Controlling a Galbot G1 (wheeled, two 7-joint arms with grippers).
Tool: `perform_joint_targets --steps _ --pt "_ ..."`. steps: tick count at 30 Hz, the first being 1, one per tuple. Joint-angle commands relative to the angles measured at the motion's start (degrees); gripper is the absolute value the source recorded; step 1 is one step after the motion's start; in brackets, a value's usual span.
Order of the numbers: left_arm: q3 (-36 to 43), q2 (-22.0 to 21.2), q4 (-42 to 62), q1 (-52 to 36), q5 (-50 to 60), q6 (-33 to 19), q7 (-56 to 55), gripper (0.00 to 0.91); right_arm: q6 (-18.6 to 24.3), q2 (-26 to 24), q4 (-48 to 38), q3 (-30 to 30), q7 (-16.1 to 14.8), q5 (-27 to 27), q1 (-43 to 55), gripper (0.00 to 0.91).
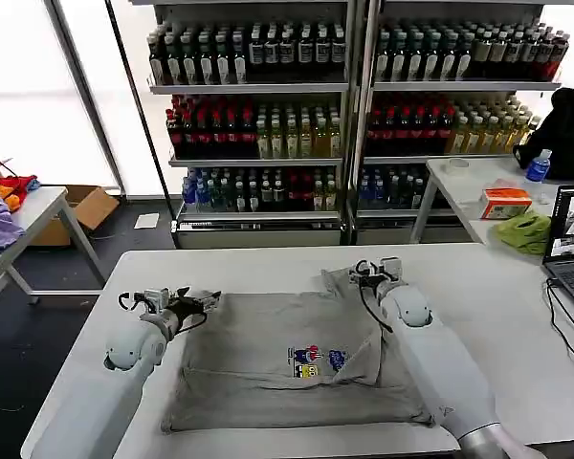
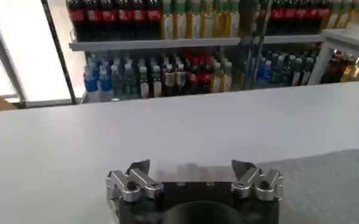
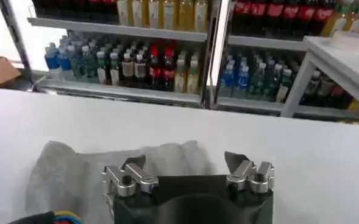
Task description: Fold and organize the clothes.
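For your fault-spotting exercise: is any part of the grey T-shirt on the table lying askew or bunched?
Yes. The T-shirt is not flat: its right side is folded in diagonally beside the printed logo, with a crumpled bit at the far edge by the right gripper. The left gripper, open, sits at the far left corner.

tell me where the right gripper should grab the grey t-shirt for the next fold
Probably the bunched far-right corner of the grey T-shirt, the raised lump of cloth just ahead of the right gripper, coming down from above. It stands up off the table, so open fingers can close on it; the rest lies flat. The left gripper sits at the far-left corner.
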Motion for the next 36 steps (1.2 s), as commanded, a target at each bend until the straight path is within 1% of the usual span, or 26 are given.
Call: perform_joint_targets --steps 1,2,3,4,5,6,8,9,16,22,27,30,32,36 --pt "0.3 0.4 0.9 0.6 0.7 0.1 0.4 0.232 -0.1 0.4 -1.4 -0.1 -0.2 -0.4 -0.4 0.887" --pt "0.4 0.2 1.0 0.7 0.9 0.1 0.5 0.111 -0.1 0.4 -1.4 -0.1 -0.2 -0.4 -0.4 0.655" --pt "0.4 -0.2 1.2 0.9 1.2 0.1 0.6 0.071 -0.1 0.4 -1.6 -0.2 -0.1 -0.6 -0.5 0.584" --pt "0.4 -0.2 1.2 0.9 1.3 0.1 0.6 0.040 -0.1 0.3 -1.6 -0.2 -0.1 -0.6 -0.6 0.433" --pt "0.4 -0.4 1.0 1.1 1.3 0.2 0.6 0.040 -0.1 0.3 -1.4 -0.2 0.0 -0.6 -0.8 0.363" --pt "0.6 -0.5 0.9 1.3 1.4 0.2 0.6 0.030 -0.1 0.1 -0.8 -0.1 -0.1 -0.6 -1.1 0.202" --pt "0.9 -0.3 0.7 1.5 1.6 0.3 0.6 0.020 -0.3 -0.1 0.3 0.0 -0.2 -0.5 -2.0 0.091" --pt "0.9 -0.2 0.6 1.5 1.6 0.3 0.6 0.010 -0.3 -0.3 0.8 0.1 -0.3 -0.4 -2.5 0.010" --pt "1.0 -0.3 0.0 1.9 1.6 0.7 0.6 0.000 -0.4 -1.9 4.4 0.5 -0.5 -0.2 -5.3 0.000" --pt "0.3 -0.9 -1.4 2.5 1.1 -0.9 0.5 0.000 -0.3 -2.8 7.1 1.3 -0.6 0.1 -6.7 0.000" --pt "-0.7 -1.4 -3.5 3.0 0.7 -3.2 -0.1 0.000 -0.2 -3.1 11.5 3.0 0.1 2.6 -8.0 0.000" --pt "-1.0 -1.4 -4.9 3.4 0.4 -5.8 -1.5 0.000 -0.4 -2.9 15.0 4.8 1.1 5.6 -8.7 0.000" --pt "-1.4 -1.5 -6.5 3.7 -1.8 -6.4 -2.9 0.000 -0.6 -3.0 17.7 5.8 1.8 7.3 -9.1 0.000" --pt "-2.3 -0.9 -9.9 4.7 -1.9 -6.6 -3.3 0.000 -0.3 -3.8 22.1 6.4 1.9 7.5 -10.0 0.000"
